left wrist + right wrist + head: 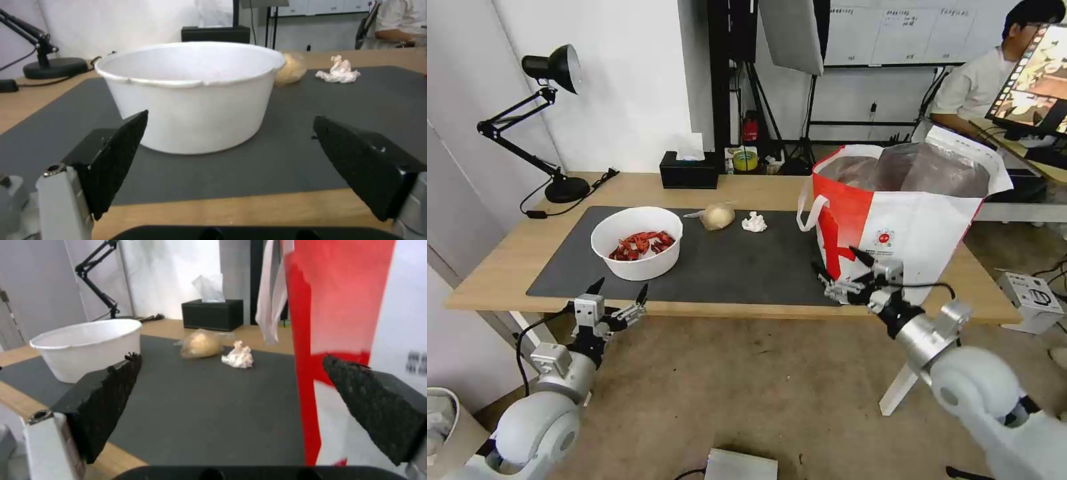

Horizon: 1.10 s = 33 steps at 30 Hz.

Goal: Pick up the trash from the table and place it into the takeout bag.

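White bowl [189,96] just beyond the left gripper's [231,163] spread jaws.

A white wall [627,80] rises behind the table's far edge. A black desk lamp [550,120] stands at its far left corner. The floor [747,387] below is mottled brown. A softbox [792,33] hangs behind.

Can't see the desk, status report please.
Left pincer open, facing bowl. Right pincer open beside takeout bag. Nothing blocking.
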Tool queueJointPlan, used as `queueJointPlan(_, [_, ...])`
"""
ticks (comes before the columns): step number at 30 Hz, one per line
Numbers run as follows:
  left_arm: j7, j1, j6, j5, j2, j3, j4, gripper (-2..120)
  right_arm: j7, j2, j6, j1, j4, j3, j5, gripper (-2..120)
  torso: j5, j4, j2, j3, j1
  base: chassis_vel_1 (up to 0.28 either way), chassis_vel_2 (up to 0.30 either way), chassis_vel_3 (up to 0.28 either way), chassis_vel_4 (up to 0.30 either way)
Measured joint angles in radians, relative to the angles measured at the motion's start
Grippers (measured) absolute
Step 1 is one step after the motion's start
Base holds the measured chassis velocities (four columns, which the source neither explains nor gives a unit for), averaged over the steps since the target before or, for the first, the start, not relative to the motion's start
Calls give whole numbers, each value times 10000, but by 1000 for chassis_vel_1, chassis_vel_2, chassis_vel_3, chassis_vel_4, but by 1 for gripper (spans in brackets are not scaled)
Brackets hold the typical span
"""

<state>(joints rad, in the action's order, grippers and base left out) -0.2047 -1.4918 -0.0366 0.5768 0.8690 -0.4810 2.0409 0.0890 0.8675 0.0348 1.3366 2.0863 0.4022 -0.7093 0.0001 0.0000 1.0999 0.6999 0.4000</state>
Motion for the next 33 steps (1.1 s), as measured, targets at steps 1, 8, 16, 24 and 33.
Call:
queueJointPlan(1, [1,-18,-4,-29,61,0,-30,100,-40,76,-116,155,-7,-1,47,100,-1,0,0,0,0,0,0,0,0])
queueJointPlan(8, [23,-121,-48,-215,345,48,-152,100,-184,311,-505,909,-72,-2,261,100,-1,0,1,0,0,0,0,0,0])
queueJointPlan(16, [180,-196,-79,-307,600,77,-321,100,-261,388,-662,1512,-18,54,351,100,-1,-1,0,0,0,0,0,0,0])
queueJointPlan(24, [215,-306,-111,-348,639,70,-399,100,-279,429,-702,1640,-41,49,393,100,-1,-1,0,1,0,0,0,0,0])
queueJointPlan(33, [230,-402,-214,-403,626,65,-481,100,-334,582,-702,1719,-50,-89,545,100,-1,0,0,1,0,0,0,0,0])
